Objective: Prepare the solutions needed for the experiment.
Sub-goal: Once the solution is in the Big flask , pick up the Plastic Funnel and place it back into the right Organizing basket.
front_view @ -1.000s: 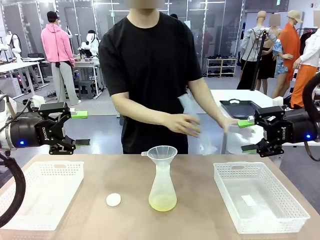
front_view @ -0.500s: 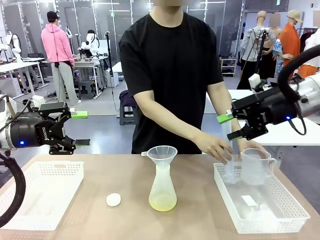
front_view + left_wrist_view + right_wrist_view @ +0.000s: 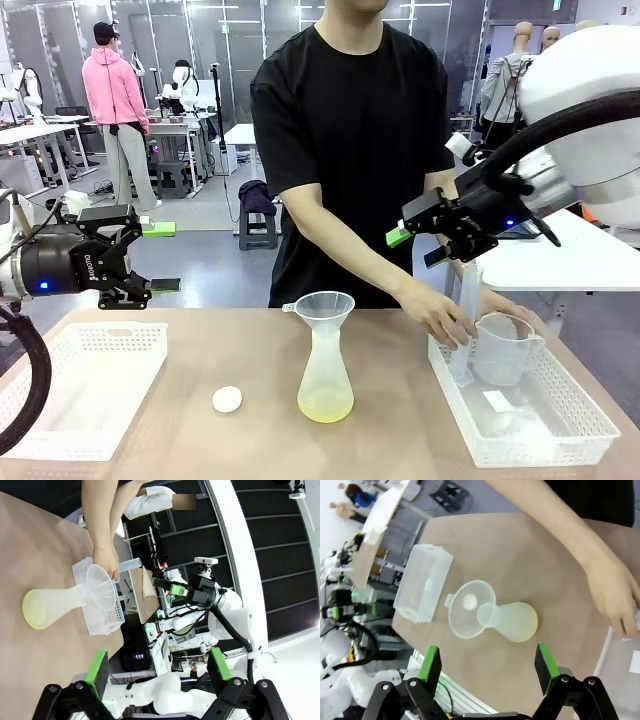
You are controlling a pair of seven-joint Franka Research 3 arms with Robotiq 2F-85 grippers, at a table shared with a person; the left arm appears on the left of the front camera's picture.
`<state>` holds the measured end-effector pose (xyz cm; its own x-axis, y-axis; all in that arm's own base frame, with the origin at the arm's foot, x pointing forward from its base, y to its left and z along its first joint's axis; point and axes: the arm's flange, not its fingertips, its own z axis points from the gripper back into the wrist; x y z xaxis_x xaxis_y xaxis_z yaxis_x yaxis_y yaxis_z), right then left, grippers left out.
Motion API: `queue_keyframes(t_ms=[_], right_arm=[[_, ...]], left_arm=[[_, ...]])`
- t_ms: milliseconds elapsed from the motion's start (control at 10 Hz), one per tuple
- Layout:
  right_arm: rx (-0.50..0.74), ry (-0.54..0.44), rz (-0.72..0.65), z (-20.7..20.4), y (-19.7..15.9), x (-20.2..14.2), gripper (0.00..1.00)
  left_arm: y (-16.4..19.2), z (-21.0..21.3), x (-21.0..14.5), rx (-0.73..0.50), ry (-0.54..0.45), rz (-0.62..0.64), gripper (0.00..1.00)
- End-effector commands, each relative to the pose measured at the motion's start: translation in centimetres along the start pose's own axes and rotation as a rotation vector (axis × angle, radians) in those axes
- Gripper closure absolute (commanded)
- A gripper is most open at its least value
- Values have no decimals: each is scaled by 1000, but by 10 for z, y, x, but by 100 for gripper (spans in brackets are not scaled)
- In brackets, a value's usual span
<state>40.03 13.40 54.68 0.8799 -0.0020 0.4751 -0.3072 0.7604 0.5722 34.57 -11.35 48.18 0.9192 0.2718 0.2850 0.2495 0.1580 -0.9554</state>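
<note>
Your left gripper (image 3: 162, 257) hangs at the left, above the table's edge, with its fingers spread and nothing between them, just where it was a second ago. Your right gripper (image 3: 412, 248) is spread wide and empty too. It has swung up and inward from the right and now sits in front of the person's arm.

You have one tan table (image 3: 400, 445), and on it two white plastic mesh baskets, the left basket (image 3: 90, 390) and the right basket (image 3: 540, 450). The person's two hands were in the air a second ago and are now down at the right basket. One hand (image 3: 440, 315) grips a clear cylinder (image 3: 472, 290) standing in it, and the other hand (image 3: 515, 305) is behind a clear beaker (image 3: 500, 350).

In the middle stands one frosted conical flask (image 3: 325, 370), unmoved, with one translucent funnel (image 3: 323, 305) in its neck. One round white cap (image 3: 227, 400) lies left of it. The solutions (image 3: 325, 405) are a shallow pale yellow-green layer in the flask's bottom.
</note>
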Motion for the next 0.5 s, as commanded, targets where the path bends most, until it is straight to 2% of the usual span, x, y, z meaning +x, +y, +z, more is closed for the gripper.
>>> queue_keyframes(t_ms=[0,200,300,400], right_arm=[[-96,12,-65,-11,9,0,6],[-159,-34,-93,-16,12,0,6],[-75,-1,-32,-10,8,-1,6],[-75,-1,-32,-10,8,-1,6]], left_arm=[[-1,-2,-3,-27,-13,10,0],[-1,-2,-3,-27,-13,10,0],[-1,-2,-3,-27,-13,10,0],[-1,-2,-3,-27,-13,10,0]])
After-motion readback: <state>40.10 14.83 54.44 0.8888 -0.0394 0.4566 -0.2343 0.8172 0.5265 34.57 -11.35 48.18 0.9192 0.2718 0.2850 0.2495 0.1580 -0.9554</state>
